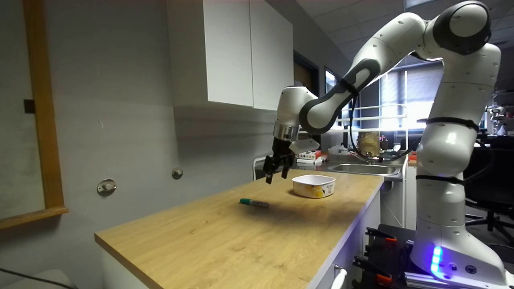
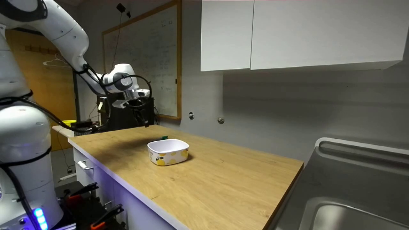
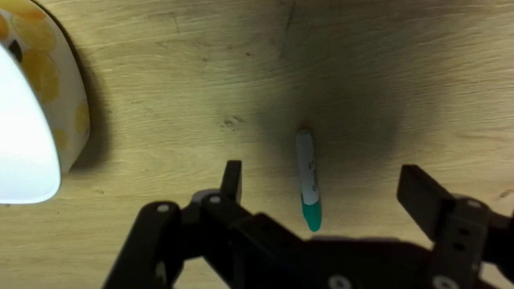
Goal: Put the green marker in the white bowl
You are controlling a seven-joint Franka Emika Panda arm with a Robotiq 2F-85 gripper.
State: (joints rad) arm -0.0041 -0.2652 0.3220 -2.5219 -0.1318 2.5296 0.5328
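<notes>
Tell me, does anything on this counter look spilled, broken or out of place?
Nothing stands out. The bowl sits upright, the capped marker lies apart from it on the counter, and no spill or damage shows.

One green marker (image 3: 308,178), one white bowl (image 1: 313,189), two fingers (image 3: 232,180).

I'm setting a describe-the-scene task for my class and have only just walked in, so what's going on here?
A robot arm has its gripper open above a wood-toned counter, holding nothing. In the wrist view, the green marker shows between the spread jaws, lying on the counter below them. The white bowl, patterned with yellow fruit, stands upright nearby. Probably the marker is to go into the bowl, but it has not been picked up yet.
</notes>
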